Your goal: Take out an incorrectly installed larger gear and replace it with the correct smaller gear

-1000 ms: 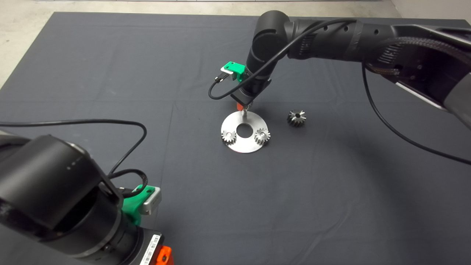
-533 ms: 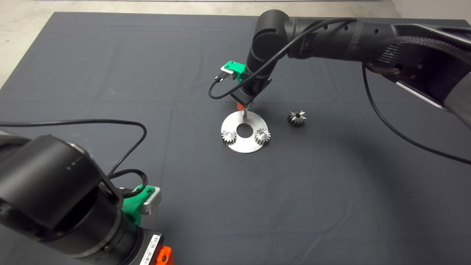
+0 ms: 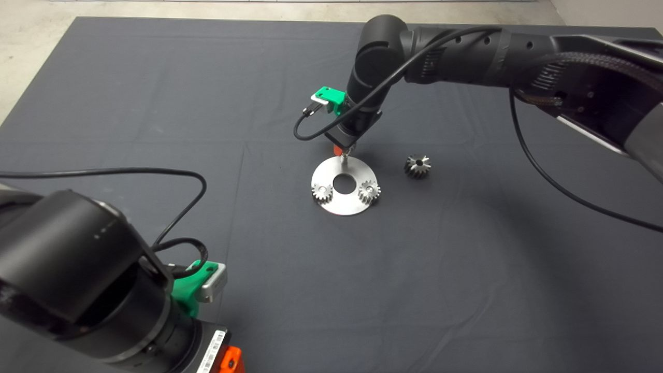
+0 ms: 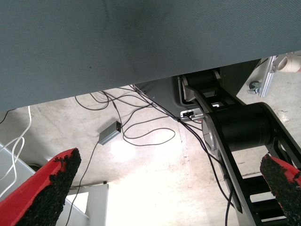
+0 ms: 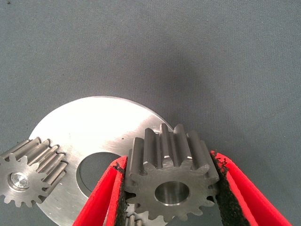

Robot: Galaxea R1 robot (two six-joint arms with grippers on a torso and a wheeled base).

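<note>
My right gripper [image 3: 342, 151] hangs over the far edge of the round steel plate [image 3: 342, 206]. In the right wrist view it [image 5: 171, 188] is shut on the smaller gear [image 5: 170, 181], whose fine teeth sit between the black pads just above the plate [image 5: 94, 132]. Two other small gears [image 3: 321, 192] [image 3: 369, 191] sit on the plate, one on each side of its centre hole. The larger gear [image 3: 417, 166], with long pointed teeth, lies on the mat to the right of the plate. My left gripper [image 4: 171, 162] is parked at the lower left, open and empty.
The dark mat [image 3: 155, 103] covers the table. The left arm's black cable [image 3: 155, 173] loops over the mat's left part. The left wrist view shows the floor with cables and part of the robot's base [image 4: 240, 127] beyond the mat's edge.
</note>
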